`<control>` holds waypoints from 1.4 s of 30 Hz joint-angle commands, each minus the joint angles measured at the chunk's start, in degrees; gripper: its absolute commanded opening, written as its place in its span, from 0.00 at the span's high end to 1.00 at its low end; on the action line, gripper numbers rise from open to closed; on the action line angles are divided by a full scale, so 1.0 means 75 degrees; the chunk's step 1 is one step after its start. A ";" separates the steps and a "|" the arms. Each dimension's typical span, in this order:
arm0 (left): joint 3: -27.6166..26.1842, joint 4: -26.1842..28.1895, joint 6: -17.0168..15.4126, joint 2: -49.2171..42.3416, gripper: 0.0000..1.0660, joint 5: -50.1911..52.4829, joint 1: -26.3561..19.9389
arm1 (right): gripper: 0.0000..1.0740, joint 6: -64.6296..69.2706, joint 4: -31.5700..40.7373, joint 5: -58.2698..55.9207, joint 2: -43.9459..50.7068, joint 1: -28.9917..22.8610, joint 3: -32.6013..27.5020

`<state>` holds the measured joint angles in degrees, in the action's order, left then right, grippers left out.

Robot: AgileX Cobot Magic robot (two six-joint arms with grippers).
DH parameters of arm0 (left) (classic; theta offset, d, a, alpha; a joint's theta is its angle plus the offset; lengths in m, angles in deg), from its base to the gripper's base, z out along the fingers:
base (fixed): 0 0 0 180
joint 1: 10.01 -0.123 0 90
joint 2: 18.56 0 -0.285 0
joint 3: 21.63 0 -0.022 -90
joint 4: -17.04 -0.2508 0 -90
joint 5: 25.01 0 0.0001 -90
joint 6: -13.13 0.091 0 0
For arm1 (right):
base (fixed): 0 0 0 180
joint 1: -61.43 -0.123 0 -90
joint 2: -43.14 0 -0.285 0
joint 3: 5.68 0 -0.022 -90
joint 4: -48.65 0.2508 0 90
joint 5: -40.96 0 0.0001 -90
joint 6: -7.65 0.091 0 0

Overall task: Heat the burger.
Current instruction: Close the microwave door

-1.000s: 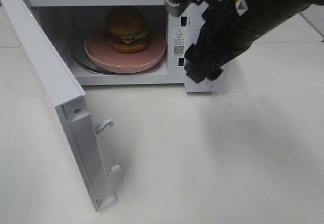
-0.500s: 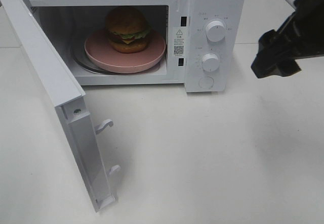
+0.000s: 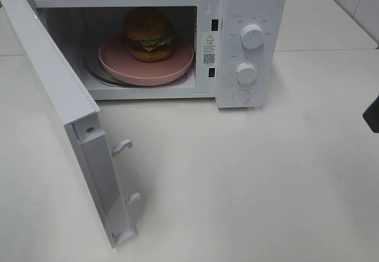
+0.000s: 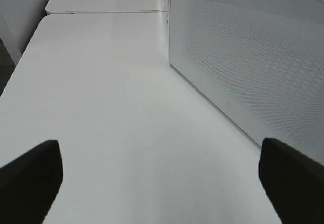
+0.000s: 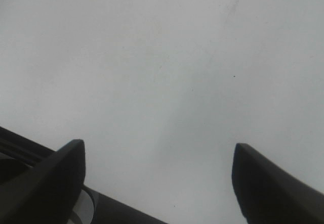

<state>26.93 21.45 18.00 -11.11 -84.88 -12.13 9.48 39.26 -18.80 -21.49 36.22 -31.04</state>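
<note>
Burger [image 3: 148,34] sits on a pink plate [image 3: 177,67] inside the open microwave [image 3: 251,2]; left tool [image 4: 161,176] and right tool [image 5: 159,171] both released, holding nothing.

Burger upright at centre of plate, bun on top, lettuce and cheese showing at the edge. Plate rests on the glass tray [image 3: 93,73] in the oven cavity. Door [image 3: 53,90] swung wide to the left, two latch hooks on its free edge. Two round knobs [image 3: 253,36] one above the other on the control panel, a round button under them. Left tool hovers low over the white desk [image 3: 249,173] just beside the door's dotted outer face, fingers wide apart. Right tool over bare desk, fingers spread; only a dark sliver of that arm shows at the right edge of the high view.
</note>
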 commanded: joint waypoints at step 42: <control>0.0031 0.0069 -0.0046 -0.0138 0.08 0.0061 -0.0023 | 0.29 0.0481 -0.0229 0.0535 0.6654 0.2872 -0.2880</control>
<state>26.93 21.45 18.00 -11.11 -84.88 -12.13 12.46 37.36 -13.81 27.73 57.37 -52.47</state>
